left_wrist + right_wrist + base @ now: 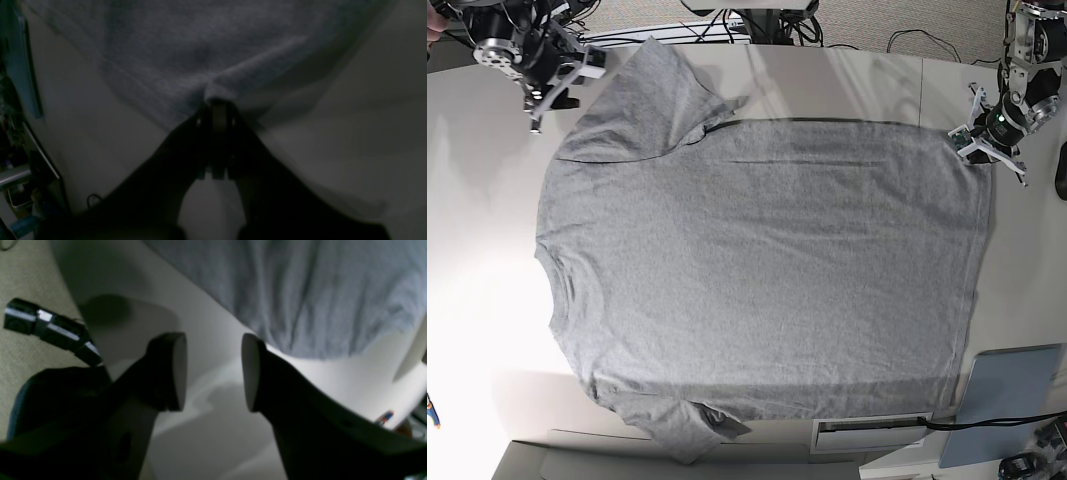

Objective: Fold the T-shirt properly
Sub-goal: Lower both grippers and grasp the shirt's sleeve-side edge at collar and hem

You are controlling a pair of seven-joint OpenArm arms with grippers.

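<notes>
Left wrist view: the left gripper (218, 106) is clamped tight on a corner of the grey T-shirt (186, 50); pull gently to flatten the hem.

Right wrist view: the right gripper (213, 371) gapes wide, holding nothing, just beside the cloth edge.

Base view: the shirt lies spread across the desk (467, 300), collar toward the left edge. A blue pad (1007, 405) sits near the bottom right corner, clear of the cloth.

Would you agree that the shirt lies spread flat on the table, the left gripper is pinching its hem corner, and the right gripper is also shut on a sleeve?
Not quite. The right gripper is open and holds nothing; the right wrist view shows its fingers apart above the table, clear of the shirt. The rest stands: the shirt lies spread flat, and the left gripper pinches its hem corner.
</notes>
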